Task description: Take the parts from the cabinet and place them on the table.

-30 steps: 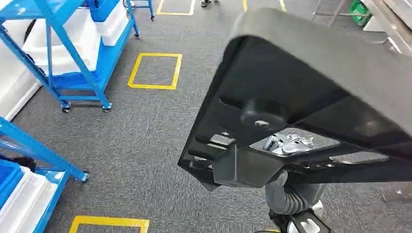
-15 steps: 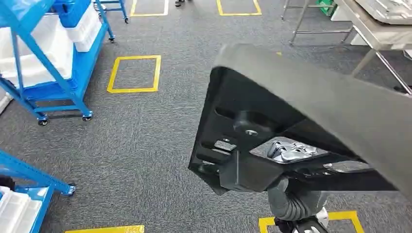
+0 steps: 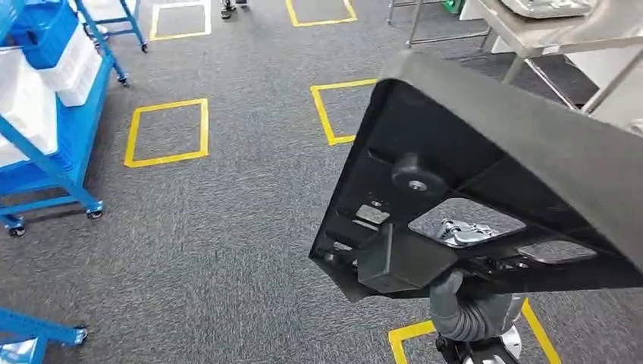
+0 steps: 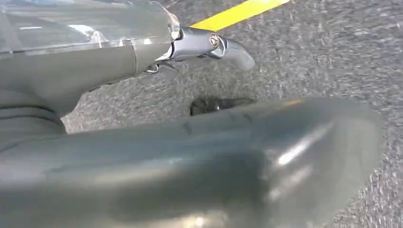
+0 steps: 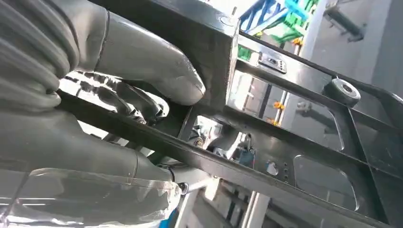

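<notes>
On the far left I am seeing a blue cart (image 3: 53, 152) standing on grey carpet (image 3: 212, 243) marked with yellow tape squares (image 3: 167, 133). My left hand (image 4: 142, 156) is hanging over the carpet; I cannot tell how its fingers lie. On the near right, my right hand (image 5: 142, 71) is gripping the black part (image 3: 485, 174), holding it raised, with a metal table (image 3: 561, 30) far right.

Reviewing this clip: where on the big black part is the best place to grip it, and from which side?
Probably where the right hand already holds the black part: the ribbed frame on its underside, reached from below at the near edge. Open cut-outs and bars there let fingers wrap; the smooth outer face offers nothing.
</notes>
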{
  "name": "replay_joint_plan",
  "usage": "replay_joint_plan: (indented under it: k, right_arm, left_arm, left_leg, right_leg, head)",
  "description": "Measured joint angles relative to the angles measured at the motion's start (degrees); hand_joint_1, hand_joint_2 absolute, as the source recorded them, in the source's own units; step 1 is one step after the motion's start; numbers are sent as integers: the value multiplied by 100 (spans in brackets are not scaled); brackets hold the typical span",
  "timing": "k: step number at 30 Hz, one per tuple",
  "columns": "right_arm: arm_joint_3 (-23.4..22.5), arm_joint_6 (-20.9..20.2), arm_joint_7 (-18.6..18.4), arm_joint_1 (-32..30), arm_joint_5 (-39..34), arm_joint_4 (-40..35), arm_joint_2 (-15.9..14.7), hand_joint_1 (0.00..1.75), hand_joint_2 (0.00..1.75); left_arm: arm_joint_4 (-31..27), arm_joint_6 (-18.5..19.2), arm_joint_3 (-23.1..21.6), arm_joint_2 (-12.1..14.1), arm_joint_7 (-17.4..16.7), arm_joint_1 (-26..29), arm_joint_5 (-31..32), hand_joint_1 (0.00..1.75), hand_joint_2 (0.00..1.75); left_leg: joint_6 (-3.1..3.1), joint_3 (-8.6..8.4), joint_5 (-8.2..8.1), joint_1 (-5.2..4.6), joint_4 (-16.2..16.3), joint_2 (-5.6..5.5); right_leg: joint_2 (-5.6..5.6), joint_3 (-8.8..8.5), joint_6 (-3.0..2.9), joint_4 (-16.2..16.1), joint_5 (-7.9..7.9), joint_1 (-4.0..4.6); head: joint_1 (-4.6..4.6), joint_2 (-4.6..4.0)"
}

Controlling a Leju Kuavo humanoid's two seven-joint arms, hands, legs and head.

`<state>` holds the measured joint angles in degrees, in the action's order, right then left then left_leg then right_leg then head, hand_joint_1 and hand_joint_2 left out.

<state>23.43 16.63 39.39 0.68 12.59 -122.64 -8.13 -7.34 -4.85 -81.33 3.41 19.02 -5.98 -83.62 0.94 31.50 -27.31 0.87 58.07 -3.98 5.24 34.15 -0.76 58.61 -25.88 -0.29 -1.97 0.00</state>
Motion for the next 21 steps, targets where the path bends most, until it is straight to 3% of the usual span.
replay_joint_plan:
  k: [2,3,4,5,6,8,9,10,12,13,14,15,18,19,20,21]
  right_arm:
    - [0,2,0,-6,2,2,-15,175,175]
    - [0,9,0,1,2,2,-24,175,175]
    - [0,11,0,-5,2,2,-37,175,175]
    - [2,15,0,19,2,2,-50,175,175]
    - [2,15,0,30,2,2,-55,175,175]
    - [4,15,0,25,2,13,-63,175,175]
    - [4,15,0,23,2,26,-70,175,175]
    - [2,22,0,20,2,37,-79,175,175]
    - [4,55,0,24,-11,39,-94,175,175]
    - [9,92,0,27,-26,39,-107,175,175]
    - [20,153,0,36,-35,39,-116,175,175]
    - [46,204,0,27,-44,39,-127,175,175]
    - [116,339,0,4,-59,41,-181,175,175]
    - [148,395,0,4,-59,39,-197,175,175]
    - [162,452,0,26,-59,39,-219,175,175]
    - [181,483,0,36,-59,41,-232,175,175]
  left_arm:
    - [0,0,-2,0,0,-4,0,0,0]
    - [0,0,-2,-2,2,-13,0,0,0]
    - [0,0,-2,-11,2,-29,0,0,0]
    - [0,0,-2,-11,9,-31,0,0,0]
    - [0,0,-2,-9,9,-22,0,0,0]
    - [2,-2,-2,-2,9,7,0,0,0]
    - [2,-2,-4,-2,9,7,0,0,0]
    - [0,-2,-4,-2,9,2,0,0,0]
    - [0,-2,-4,-11,9,-11,0,0,0]
    - [0,-2,-4,-20,9,-18,0,0,0]
    - [0,-2,-7,-20,11,-21,0,0,0]
    - [0,-2,-7,-20,17,-21,0,0,0]
    - [0,-15,-7,-26,28,-36,0,0,0]
    - [0,-17,-9,-26,30,-47,0,0,0]
    - [0,-20,-15,-24,31,-49,0,0,0]
    - [0,-20,-28,-26,31,-42,0,0,0]
  left_leg:
    - [-57,3,14,-34,0,84]
    - [-112,-11,51,-6,-60,135]
    - [-159,-30,86,13,-98,226]
    - [-199,-30,92,1,-112,271]
    - [-207,-22,91,-16,-112,337]
    - [-219,-7,85,-40,-108,475]
    - [-220,-2,84,-47,-106,546]
    - [-215,-4,80,-49,-106,604]
    - [-198,-21,68,-49,-104,699]
    - [-177,-39,54,-50,-101,750]
    - [-141,-45,31,-94,-88,781]
    - [-109,-45,23,-100,-84,801]
    - [-26,-90,4,-97,-101,955]
    - [26,-81,-53,-65,-54,879]
    - [43,-22,-195,-58,128,675]
    - [54,157,-438,-52,530,542]
  right_leg:
    - [99,23,84,-35,43,-41]
    - [151,35,130,-40,53,-16]
    - [-49,39,125,34,-7,-36]
    - [-307,150,142,251,-184,-9]
    - [-421,347,166,669,-430,-14]
    - [-471,779,202,1573,-805,-42]
    - [-480,882,212,1792,-824,-51]
    - [-493,824,217,1685,-708,-52]
    - [-558,378,203,865,-283,-51]
    - [-700,29,178,245,-50,-44]
    - [-931,-104,133,-48,-117,18]
    - [-831,-92,88,-49,-75,22]
    - [-674,-70,18,-62,-68,38]
    - [-629,-105,-30,-104,-35,-12]
    - [-589,-105,-63,-107,-32,-14]
    - [-552,-101,-94,-107,-27,-12]
  head:
    - [2,0]
    - [2,0]
    - [2,0]
    - [4,0]
    - [2,0]
    - [2,0]
    - [2,0]
    - [2,0]
    - [2,0]
    - [2,0]
    - [2,0]
    - [2,0]
    - [2,0]
    - [2,0]
    - [2,0]
    - [2,0]
